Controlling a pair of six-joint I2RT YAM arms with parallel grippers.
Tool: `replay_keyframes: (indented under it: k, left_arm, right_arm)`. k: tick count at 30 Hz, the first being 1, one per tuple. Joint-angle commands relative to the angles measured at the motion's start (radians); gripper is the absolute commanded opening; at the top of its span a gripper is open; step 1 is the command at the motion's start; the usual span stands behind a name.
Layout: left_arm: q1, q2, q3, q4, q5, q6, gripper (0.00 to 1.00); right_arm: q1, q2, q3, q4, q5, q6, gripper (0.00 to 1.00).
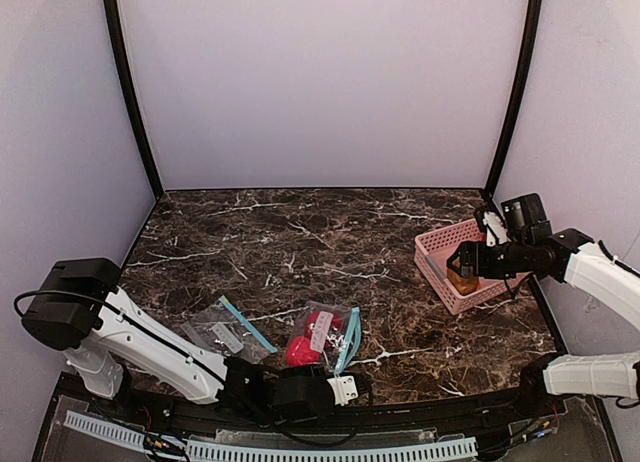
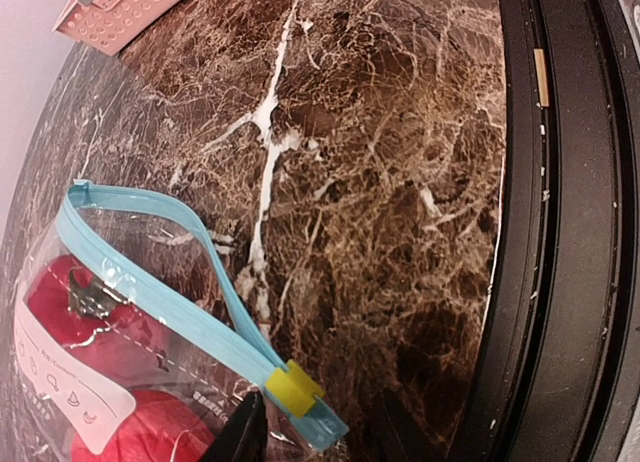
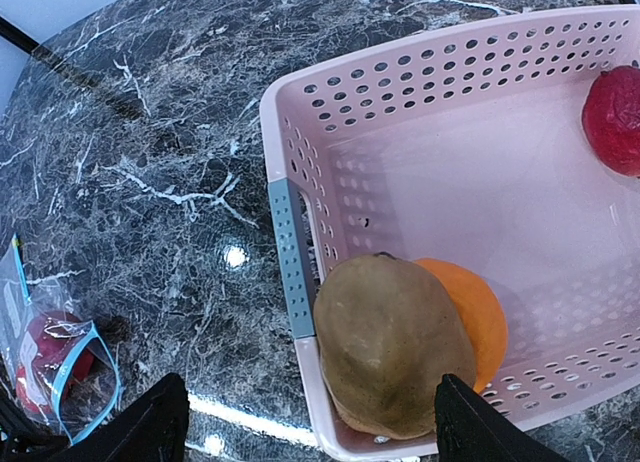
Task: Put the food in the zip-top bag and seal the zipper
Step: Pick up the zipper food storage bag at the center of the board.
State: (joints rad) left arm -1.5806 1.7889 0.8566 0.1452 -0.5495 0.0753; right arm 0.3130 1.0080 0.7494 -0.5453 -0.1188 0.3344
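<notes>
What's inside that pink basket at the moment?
Three pieces of food lie in the pink basket: a brown-tan piece, an orange piece half hidden behind it, and a red piece apart from them. Anything beneath the brown one is covered.

A zip-top bag (image 1: 322, 340) with red food (image 1: 300, 350) inside lies near the front edge of the marble tabletop (image 1: 300, 232), and a second clear bag (image 1: 222, 332) lies just beside it on the left. The left pincer (image 1: 338, 378) is at the first bag's near end. The right pincer (image 1: 465, 264) hangs over the pink basket (image 1: 435, 244) at the right.
</notes>
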Motion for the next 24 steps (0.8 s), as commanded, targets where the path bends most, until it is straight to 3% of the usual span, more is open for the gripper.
replay_keyframes:
  k: [1,8,12,15,20,24]
  left_arm:
    - [-0.004,0.009,0.029,-0.048,-0.084,0.017,0.31]
    - [-0.004,-0.017,0.04,-0.062,-0.165,0.019,0.02]
    - [-0.003,-0.094,0.033,-0.097,-0.182,-0.003,0.01]
    - [0.012,-0.211,0.034,-0.131,-0.135,-0.017,0.01]
    - [0.148,-0.386,0.056,-0.254,0.323,-0.124,0.01]
    - [0.234,-0.478,0.093,-0.327,0.546,-0.159,0.01]
  right_arm:
    - [-0.003,-0.02,0.008,0.028,-0.02,0.01,0.83]
    - [-0.003,-0.039,0.026,0.013,-0.037,0.011,0.83]
    - [-0.003,-0.068,0.047,0.007,-0.112,-0.038,0.82]
    - [-0.002,-0.113,0.055,0.023,-0.258,-0.112,0.79]
    - [0.027,-0.214,0.05,0.047,-0.527,-0.225,0.78]
    - [0.096,-0.326,0.028,0.114,-0.637,-0.204,0.79]
